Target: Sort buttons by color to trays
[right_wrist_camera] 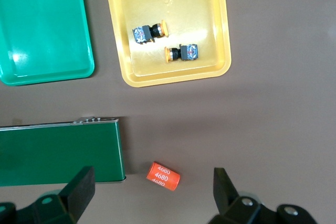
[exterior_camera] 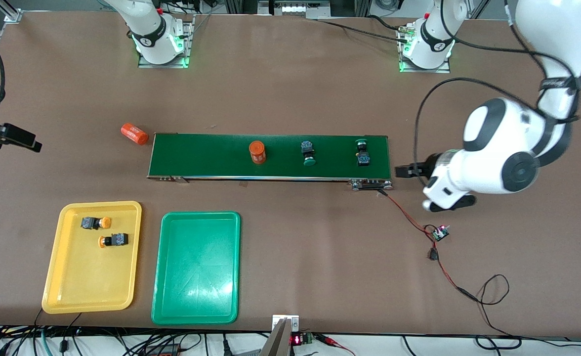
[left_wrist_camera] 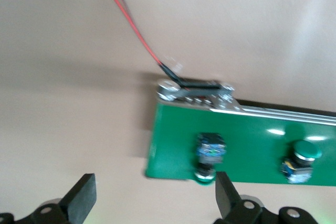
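Note:
Two green-capped buttons lie on the dark green belt. Two orange-capped buttons lie in the yellow tray, with the green tray beside it holding nothing. My left gripper is open just off the belt's end at the left arm's end of the table. In the left wrist view it holds nothing, and one green button is close to one finger. My right gripper is open, high over the table past the belt's other end.
One orange "4680" cylinder stands on the belt. Another lies on the table off the belt's end at the right arm's end. Red and black wires run from the belt's motor end to a small circuit board.

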You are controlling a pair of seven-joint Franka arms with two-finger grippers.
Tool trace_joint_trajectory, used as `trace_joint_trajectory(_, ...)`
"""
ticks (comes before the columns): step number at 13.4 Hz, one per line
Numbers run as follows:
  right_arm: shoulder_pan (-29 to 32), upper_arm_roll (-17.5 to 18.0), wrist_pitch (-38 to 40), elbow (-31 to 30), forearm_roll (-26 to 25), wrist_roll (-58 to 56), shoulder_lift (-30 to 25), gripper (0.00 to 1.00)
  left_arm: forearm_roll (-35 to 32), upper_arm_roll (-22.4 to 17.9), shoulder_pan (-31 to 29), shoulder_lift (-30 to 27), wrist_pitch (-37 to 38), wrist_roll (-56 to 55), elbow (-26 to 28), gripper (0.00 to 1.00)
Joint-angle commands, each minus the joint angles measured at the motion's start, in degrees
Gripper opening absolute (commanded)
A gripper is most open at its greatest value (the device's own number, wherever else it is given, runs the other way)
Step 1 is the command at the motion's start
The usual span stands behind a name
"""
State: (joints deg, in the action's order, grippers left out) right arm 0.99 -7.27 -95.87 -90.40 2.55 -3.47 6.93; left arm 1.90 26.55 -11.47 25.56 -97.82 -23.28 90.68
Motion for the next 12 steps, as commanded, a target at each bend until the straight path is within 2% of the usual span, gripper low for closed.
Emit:
trace_joint_trajectory(1, 2.17, 2.88, 0.16, -1.18, -1.5, 0.39, -0.25, 1.0, -2.52, -5.61, 1.36, -4.72, 0.79, 8.13, 0.55, 1.0)
trace_joint_trajectory(4, 1.91, 2.88, -0.19, -2.23, -2.2, 0.48, -0.07, 1.0, -2.52, -12.03, 1.54, -9.99, 0.52, 15.42, 0.98, 1.0)
trace_joint_trajectory(7, -0.8, 3.14, -0.9, -3.11, -2.2, 1.27, 1.5, 1.0, -2.6, -19.59, 5.13, -15.26, 0.44, 20.11, 1.6, 1.0)
trace_joint_trajectory(9, -4.31, 3.23, -0.89, -2.68, -1.5, 1.45, 2.73, 1.0, -2.69, -20.48, 5.67, -18.87, 1.05, 20.02, 2.56, 1.0)
trace_joint_trajectory(11, -6.69, 3.23, -0.98, -2.5, 0.42, 1.62, 3.96, 1.0, -2.61, -20.84, 5.93, -23.88, 2.1, 20.55, 6.6, 1.0)
trace_joint_trajectory(12, -8.44, 3.23, -0.81, -2.24, 2.0, 1.54, 4.66, 1.0, -2.61, -22.49, 7.41, -24.5, 2.45, 20.64, 6.35, 1.0)
